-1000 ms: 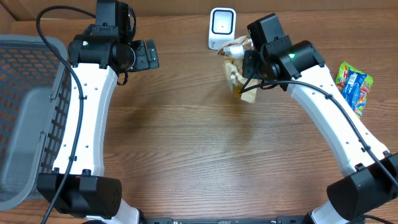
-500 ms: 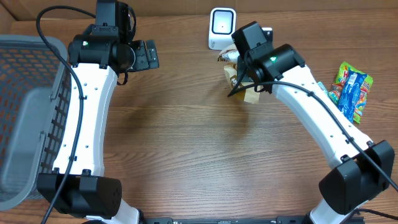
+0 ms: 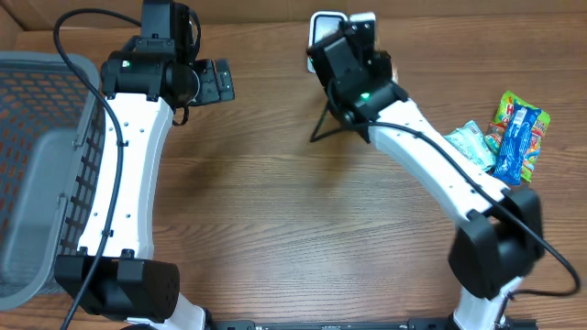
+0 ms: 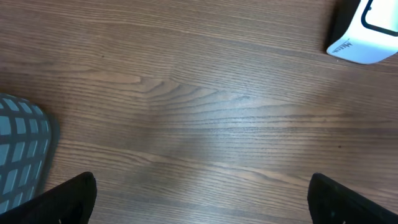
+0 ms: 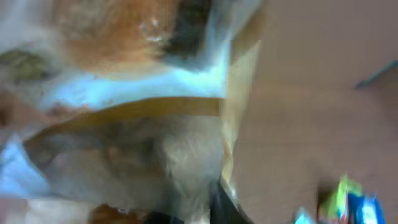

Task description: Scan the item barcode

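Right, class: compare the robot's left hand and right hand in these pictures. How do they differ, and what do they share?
1. The left hand is open; the right hand is shut.
2. The left hand holds nothing; the right hand grips a clear snack packet.
3. The right hand is up by the white scanner; the left hand is well apart from it.
Shared: both are black two-finger hands above the wooden table.

The packet point(image 5: 143, 124) is crinkled clear film over brownish, orange-tinged contents, with a tan card strip along one side; it fills the left part of the right wrist view, blurred, and is covered from sight from overhead. The scanner point(image 4: 359, 42), a small white unit with a dark-framed window, stands upright at the tabletop's far edge, near its middle.
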Tool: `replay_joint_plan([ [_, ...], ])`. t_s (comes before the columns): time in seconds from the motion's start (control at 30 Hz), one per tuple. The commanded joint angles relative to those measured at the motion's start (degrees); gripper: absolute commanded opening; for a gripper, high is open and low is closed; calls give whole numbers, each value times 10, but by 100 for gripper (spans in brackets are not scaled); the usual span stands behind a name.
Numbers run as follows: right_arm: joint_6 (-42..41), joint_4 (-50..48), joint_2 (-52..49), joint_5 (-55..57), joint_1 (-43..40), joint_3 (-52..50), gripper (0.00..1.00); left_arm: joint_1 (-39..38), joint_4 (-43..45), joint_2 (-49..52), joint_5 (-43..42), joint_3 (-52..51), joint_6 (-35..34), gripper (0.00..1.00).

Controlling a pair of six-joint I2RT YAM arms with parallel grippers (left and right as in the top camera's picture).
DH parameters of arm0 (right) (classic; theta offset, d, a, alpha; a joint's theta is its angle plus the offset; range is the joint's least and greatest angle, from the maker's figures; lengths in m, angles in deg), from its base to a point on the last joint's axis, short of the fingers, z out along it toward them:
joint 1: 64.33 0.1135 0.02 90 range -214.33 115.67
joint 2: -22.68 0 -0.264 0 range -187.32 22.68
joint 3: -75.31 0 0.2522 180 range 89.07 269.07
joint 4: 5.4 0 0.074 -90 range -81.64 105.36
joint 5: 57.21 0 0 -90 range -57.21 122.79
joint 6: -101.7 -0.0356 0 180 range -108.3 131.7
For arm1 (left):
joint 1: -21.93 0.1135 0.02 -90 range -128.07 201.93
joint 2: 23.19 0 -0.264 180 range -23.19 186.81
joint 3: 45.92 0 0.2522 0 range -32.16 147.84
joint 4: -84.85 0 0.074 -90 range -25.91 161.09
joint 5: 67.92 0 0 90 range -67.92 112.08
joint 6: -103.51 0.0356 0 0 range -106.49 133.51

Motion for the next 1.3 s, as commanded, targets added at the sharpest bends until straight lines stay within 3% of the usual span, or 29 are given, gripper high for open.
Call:
replay_joint_plan([
  [0.0, 179, -130, -40, 77, -11, 4, 4, -1, 1, 3, 5, 15, 2, 100],
  [0.13, 314, -330, -90, 76, -35, 4, 4, -1, 1, 3, 5, 15, 2, 100],
  [0.27, 376, -462, -119, 77, -53, 4, 4, -1, 1, 3, 5, 15, 2, 100],
  [0.67, 368, -518, -120, 80, -64, 4, 4, -1, 1, 3, 5, 15, 2, 100],
  [0.77, 366, -504, -120, 138, -61, 4, 4, -1, 1, 3, 5, 15, 2, 100],
  [0.9, 301, -456, -120, 209, -69, 4, 4, -1, 1, 3, 5, 15, 2, 100],
  [1.03, 230, -361, -119, 203, -96, 5, 31, -1, 1, 3, 5, 15, 2, 100],
  [1.07, 221, -325, -119, 175, -102, 6, 44, -1, 1, 3, 5, 15, 2, 100],
  [1.17, 212, -169, -119, -3, -123, 31, 75, -1, 1, 3, 5, 15, 2, 100],
  [1.27, 190, -83, -119, -156, -153, 56, 87, -1, 1, 3, 5, 15, 2, 100],
])
